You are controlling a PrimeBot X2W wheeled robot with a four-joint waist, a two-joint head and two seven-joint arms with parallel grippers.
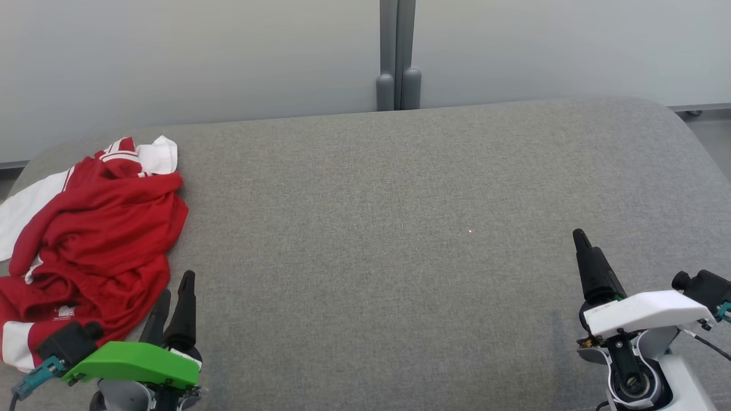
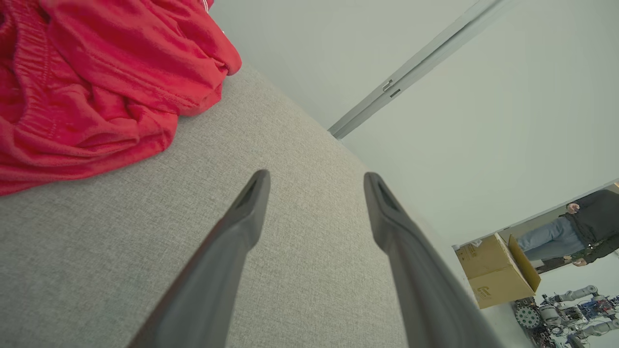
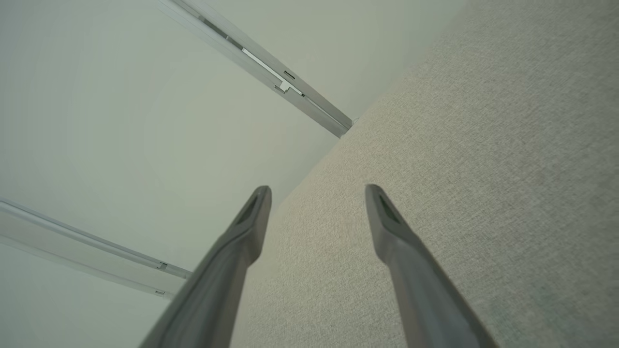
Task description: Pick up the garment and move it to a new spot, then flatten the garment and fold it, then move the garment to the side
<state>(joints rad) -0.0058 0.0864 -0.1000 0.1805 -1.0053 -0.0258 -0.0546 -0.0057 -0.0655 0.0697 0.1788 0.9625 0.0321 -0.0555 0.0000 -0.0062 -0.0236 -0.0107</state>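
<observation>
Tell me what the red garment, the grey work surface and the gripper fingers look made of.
Garment: thin sports knit, likely polyester, faint sheen; it drapes in soft folds, with stitched hems.
Work surface: grey woven upholstery cloth, matte; heathered weave shows, rounded corners hint at padding.
Gripper fingers: dark moulded plastic or rubber, smooth matte; which one, I cannot tell.

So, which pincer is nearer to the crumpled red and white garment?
Left. The left pincer sits just beside the red and white garment; the right pincer is far across the grey fabric surface.
</observation>
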